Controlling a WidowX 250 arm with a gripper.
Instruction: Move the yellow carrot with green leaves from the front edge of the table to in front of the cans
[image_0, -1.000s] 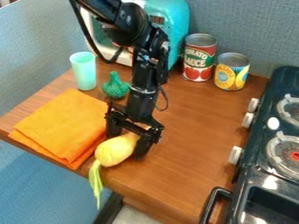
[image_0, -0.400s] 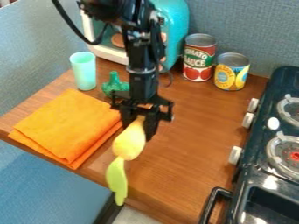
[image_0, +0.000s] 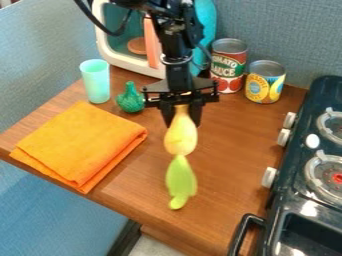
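The pincer (image_0: 182, 120) pinches the toy vegetable (image_0: 181, 137) by its narrow yellow end, over the tabletop (image_0: 230, 145), green end downward, beside the cloth (image_0: 80, 145). Probable handling: light, soft, not fragile. Grip the yellow body; the green end may flex.

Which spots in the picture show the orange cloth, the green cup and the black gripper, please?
Orange cloth (image_0: 79, 144): camera view, folded top.
Green cup (image_0: 97, 84): camera view, side wall.
Black gripper (image_0: 182, 112): camera view, between fingertips.
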